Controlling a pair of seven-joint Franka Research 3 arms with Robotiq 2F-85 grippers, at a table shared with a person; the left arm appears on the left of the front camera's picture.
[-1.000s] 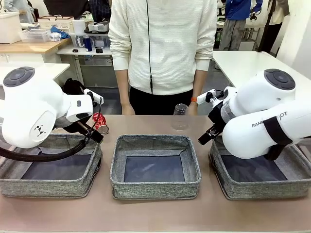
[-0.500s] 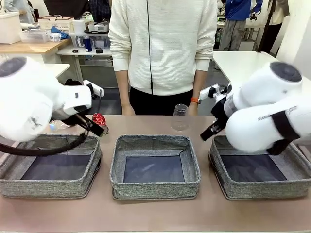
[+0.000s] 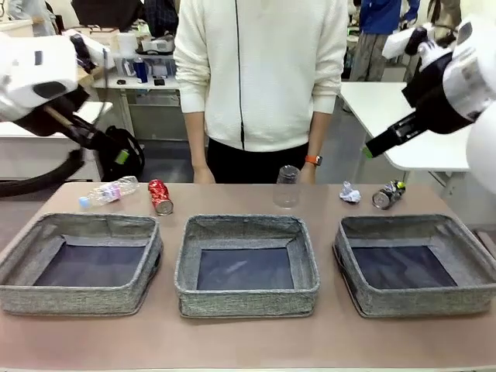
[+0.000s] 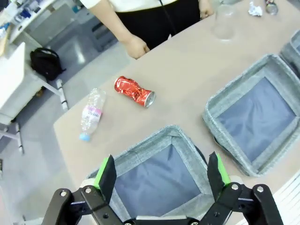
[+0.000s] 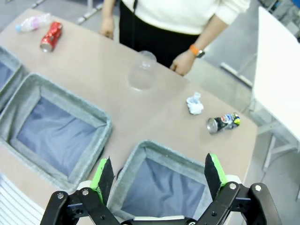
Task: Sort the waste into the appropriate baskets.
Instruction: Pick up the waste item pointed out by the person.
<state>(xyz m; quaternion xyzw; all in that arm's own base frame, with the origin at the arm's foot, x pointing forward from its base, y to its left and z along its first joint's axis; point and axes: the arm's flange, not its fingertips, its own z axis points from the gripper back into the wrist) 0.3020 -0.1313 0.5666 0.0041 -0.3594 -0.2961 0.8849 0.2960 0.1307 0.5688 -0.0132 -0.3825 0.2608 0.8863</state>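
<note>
- Left gripper [image 4: 160, 173] and right gripper [image 5: 159, 173] are rising toward the front view's upper corners, fingers spread, gripping nothing
- Bottle [image 3: 108, 191] is lying centre left, cap pointing left
- Crushed red can [image 3: 160, 196] is lying beside it, mouth pointing lower right
- Dark can [image 3: 386, 194] is lying centre right, mouth pointing lower left
</note>
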